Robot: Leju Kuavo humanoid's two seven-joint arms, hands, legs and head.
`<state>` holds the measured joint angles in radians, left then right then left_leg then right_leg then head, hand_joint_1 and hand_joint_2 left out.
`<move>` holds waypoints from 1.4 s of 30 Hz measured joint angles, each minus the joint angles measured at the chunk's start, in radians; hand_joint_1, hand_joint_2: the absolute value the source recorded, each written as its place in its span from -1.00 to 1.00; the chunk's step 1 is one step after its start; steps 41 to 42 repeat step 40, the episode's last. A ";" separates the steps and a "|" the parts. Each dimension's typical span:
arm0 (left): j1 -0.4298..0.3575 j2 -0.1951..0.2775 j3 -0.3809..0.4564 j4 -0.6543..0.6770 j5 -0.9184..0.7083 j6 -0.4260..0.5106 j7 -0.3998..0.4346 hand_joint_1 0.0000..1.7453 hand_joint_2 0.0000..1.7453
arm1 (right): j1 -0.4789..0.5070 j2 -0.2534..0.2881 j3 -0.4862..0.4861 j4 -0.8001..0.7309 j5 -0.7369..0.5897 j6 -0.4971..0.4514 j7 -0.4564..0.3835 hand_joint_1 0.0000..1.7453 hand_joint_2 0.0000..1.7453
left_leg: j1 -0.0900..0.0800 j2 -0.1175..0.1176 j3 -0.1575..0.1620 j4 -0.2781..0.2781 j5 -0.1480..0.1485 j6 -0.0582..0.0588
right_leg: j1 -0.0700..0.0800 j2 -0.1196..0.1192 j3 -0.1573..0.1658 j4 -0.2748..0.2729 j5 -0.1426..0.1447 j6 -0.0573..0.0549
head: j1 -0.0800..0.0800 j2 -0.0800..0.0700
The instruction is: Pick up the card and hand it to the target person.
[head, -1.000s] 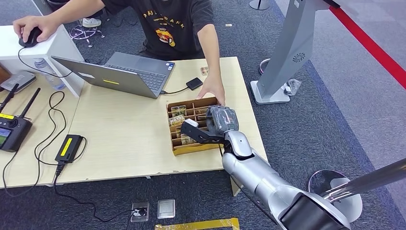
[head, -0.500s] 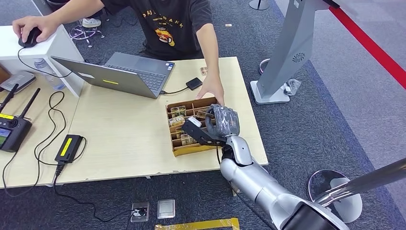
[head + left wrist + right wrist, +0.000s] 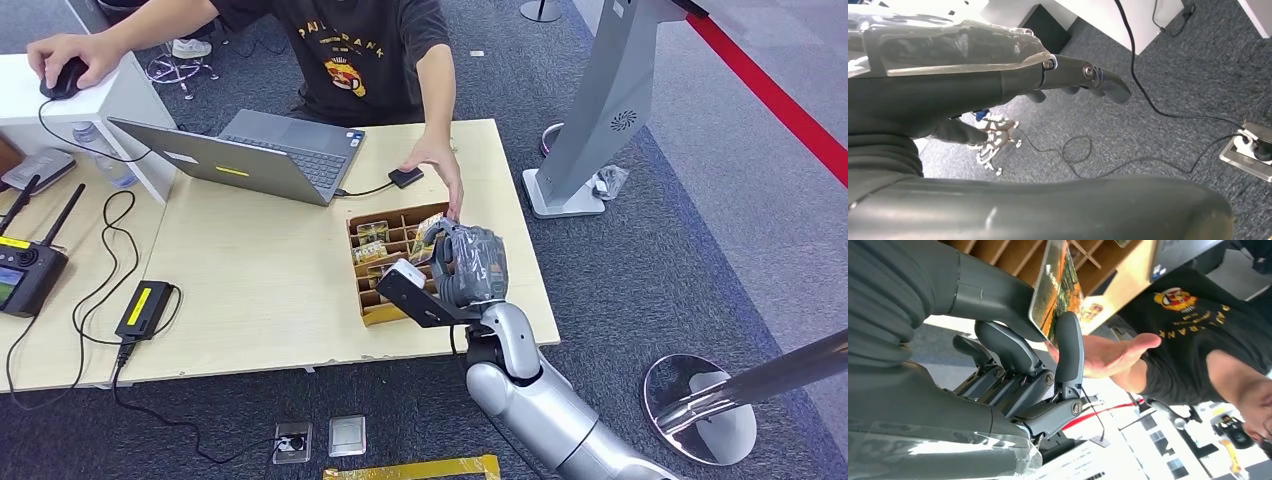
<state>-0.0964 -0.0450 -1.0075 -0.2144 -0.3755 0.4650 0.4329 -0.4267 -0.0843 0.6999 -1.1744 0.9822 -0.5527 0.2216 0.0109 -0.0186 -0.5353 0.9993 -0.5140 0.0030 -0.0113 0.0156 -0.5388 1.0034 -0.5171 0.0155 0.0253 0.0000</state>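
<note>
The left hand (image 3: 998, 85) hung low over the floor, fingers loosely apart, holding nothing. Above the sorting box (image 3: 372, 312) on the bench (image 3: 250, 290), the right hand (image 3: 462, 268) pinched the card (image 3: 1058, 287) upright. The person's open hand (image 3: 436, 165) waited just beyond it, so I think the card must go forward.
</note>
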 joint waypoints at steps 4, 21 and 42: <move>0.000 0.000 0.000 0.000 -0.005 -0.001 -0.003 -1.00 -1.00 | -0.029 -0.025 -0.019 -0.038 0.020 0.055 0.017 1.00 1.00 | 0.000 0.000 0.000 0.000 0.000 0.000 | 0.000 0.000 0.000 0.000 0.000 0.000 | -0.001 0.000; -0.003 0.000 -0.004 0.000 -0.037 -0.008 -0.011 -1.00 -1.00 | -0.253 -0.026 -0.030 0.258 0.019 0.098 -0.004 0.98 1.00 | 0.000 0.000 -0.001 0.000 0.000 0.000 | 0.000 0.000 0.000 0.001 0.000 0.000 | 0.000 0.000; -0.004 0.000 -0.026 0.000 -0.054 0.002 -0.003 -1.00 -1.00 | -0.352 0.059 -0.018 0.433 -0.058 -0.108 -0.062 -1.00 1.00 | 0.000 0.000 -0.001 0.000 0.000 0.000 | 0.000 0.000 0.000 0.001 0.000 0.000 | 0.000 0.000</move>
